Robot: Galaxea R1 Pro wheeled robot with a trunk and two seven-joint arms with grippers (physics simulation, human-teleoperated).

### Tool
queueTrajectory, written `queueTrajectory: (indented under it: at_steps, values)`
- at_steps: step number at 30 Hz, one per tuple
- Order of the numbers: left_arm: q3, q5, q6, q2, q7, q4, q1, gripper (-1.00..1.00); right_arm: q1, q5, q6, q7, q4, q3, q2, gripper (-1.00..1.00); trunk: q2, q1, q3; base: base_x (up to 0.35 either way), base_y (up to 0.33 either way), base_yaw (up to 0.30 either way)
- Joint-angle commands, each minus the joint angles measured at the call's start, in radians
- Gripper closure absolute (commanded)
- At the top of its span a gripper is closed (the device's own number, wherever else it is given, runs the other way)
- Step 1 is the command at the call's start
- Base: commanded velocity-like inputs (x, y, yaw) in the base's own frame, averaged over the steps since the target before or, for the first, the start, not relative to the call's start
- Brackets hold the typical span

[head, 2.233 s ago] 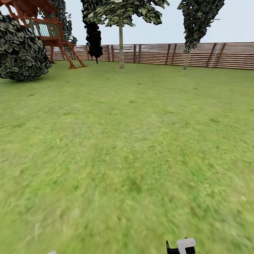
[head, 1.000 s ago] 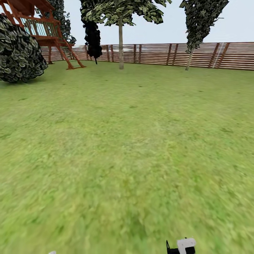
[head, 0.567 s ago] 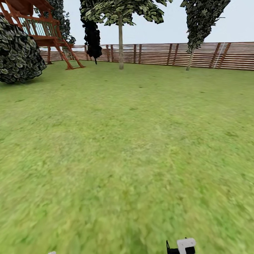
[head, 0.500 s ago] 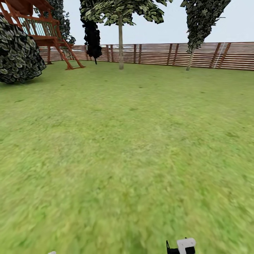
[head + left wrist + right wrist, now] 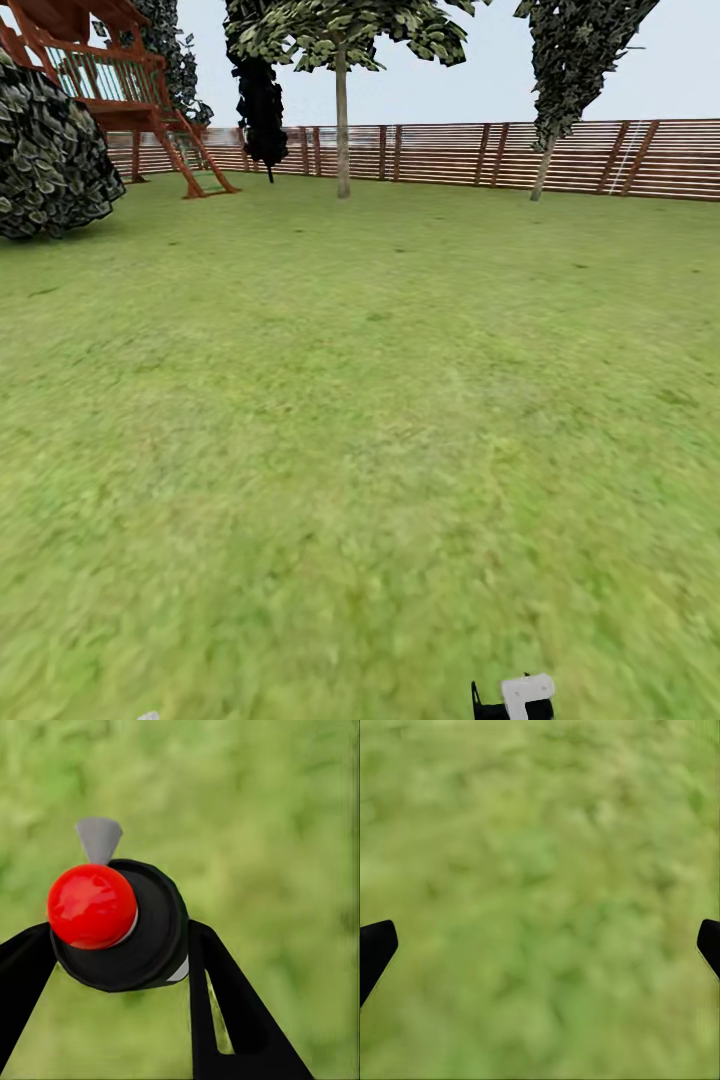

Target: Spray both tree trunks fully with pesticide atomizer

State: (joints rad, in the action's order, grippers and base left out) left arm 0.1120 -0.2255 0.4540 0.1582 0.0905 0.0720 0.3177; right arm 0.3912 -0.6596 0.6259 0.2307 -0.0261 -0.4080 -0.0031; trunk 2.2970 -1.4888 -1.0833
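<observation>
Round black atomizer (image 5: 127, 926), glossy red cap, clamped between left fingers (image 5: 225, 1012), blurry grass (image 5: 262, 810)

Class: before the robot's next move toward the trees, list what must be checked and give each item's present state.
1. Pesticide atomizer between the left gripper's fingers: ok.
2. Right gripper open, holding nothing: ok.
3. Both tree trunks in the head view, upright trunk and leaning trunk: ok.
4. Close enough to spray: not ok, both stand far off by the fence.
5. Pesticide on the trunks: cannot tell from here.
</observation>
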Motion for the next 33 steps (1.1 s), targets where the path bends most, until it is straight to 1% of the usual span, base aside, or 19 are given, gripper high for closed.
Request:
queueTrajectory:
  at_steps: [1, 33]
  values:
    - [0.0, 0.0, 0.0, 0.0, 0.0, 0.0, 0.001, 1.0, 0.0, 0.0, 0.0, 0.0, 0.0, 0.0, 0.0, -1.0, 0.0, 0.0, 0.0, 0.339, 0.0, 0.0]
    - [0.0, 0.0, 0.0, 0.0, 0.0, 0.0, 0.001, 1.0, 0.0, 0.0, 0.0, 0.0, 0.0, 0.0, 0.0, -1.0, 0.0, 0.0, 0.0, 0.34, 0.0, 0.0]
